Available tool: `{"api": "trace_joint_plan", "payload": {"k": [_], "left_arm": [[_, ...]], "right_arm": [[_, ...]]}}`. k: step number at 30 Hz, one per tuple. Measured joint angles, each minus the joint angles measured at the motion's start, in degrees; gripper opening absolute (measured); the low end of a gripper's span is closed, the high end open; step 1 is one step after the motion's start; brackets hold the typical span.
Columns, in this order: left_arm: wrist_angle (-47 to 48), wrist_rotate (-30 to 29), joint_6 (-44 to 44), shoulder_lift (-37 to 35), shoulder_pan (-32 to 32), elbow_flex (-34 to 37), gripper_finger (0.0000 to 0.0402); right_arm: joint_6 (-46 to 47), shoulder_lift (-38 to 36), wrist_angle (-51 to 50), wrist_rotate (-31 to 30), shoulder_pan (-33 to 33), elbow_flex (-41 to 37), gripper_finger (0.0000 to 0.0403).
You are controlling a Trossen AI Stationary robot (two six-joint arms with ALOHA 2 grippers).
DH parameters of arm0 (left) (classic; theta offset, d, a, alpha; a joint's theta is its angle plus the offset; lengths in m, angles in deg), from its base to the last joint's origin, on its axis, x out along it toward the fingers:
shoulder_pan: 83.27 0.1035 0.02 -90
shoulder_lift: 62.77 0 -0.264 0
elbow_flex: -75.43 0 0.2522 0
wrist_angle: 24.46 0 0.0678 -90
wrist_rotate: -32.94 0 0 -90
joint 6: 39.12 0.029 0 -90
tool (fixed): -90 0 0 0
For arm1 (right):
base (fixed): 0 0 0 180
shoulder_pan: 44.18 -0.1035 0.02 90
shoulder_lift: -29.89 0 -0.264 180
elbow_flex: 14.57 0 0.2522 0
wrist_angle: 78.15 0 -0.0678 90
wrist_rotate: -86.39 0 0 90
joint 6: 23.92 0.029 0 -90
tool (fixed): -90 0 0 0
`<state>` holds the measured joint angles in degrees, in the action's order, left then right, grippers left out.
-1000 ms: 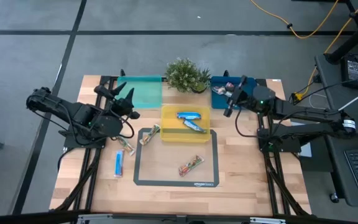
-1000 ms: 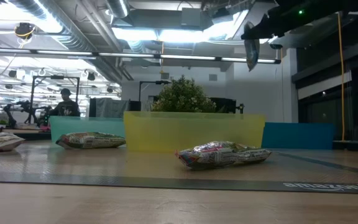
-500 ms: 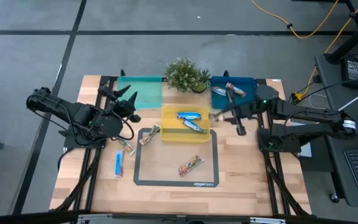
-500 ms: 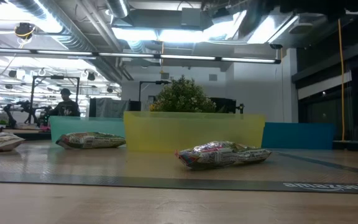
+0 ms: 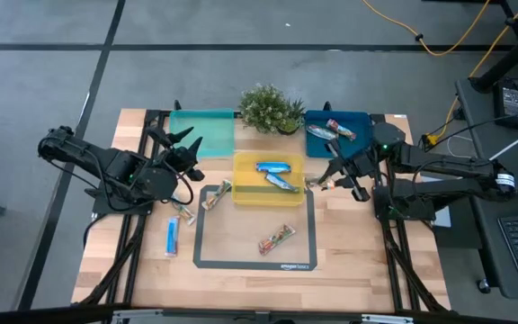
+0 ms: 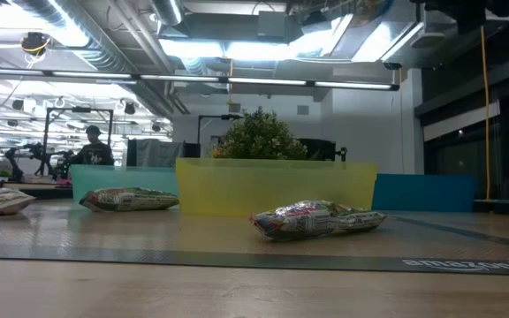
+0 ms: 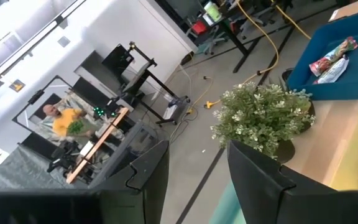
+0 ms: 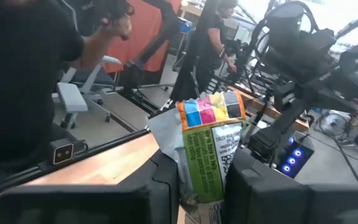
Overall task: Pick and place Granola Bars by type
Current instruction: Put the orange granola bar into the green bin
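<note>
Right gripper pinches granola bar; print unreadable.

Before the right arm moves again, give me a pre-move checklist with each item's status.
1. Right gripper shut on a granola bar: ok.
2. Which tray fits that bar's type: cannot tell.
3. Blue tray has bare floor for a drop: ok.
4. Yellow tray holds only blue bars: ok.
5. Left gripper open, empty, above the teal tray: ok.
6. Table sorted: not ok, loose bars remain on the mat.
</note>
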<state>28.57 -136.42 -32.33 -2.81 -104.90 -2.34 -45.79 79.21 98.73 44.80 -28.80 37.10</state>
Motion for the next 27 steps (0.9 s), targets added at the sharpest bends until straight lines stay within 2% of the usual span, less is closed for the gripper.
{"api": "trace_joint_plan", "payload": {"k": [8,20,24,27], "left_arm": [[0.0,0.0,0.9,0.0,0.0,0.0,0.0151],[0.0,0.0,0.9,0.0,0.0,0.0,0.0148],[0.0,0.0,0.9,0.0,0.0,0.0,0.0150],[0.0,0.0,0.9,0.0,0.0,0.0,0.0150]], "right_arm": [[-1.6,0.0,0.4,8.5,0.0,0.0,0.0080],[-2.7,0.0,0.3,9.0,0.0,0.0,0.0080],[-3.9,0.0,-0.4,12.9,0.0,0.0,0.0080],[-4.0,0.0,-0.5,13.3,0.0,0.0,0.0080]]}}
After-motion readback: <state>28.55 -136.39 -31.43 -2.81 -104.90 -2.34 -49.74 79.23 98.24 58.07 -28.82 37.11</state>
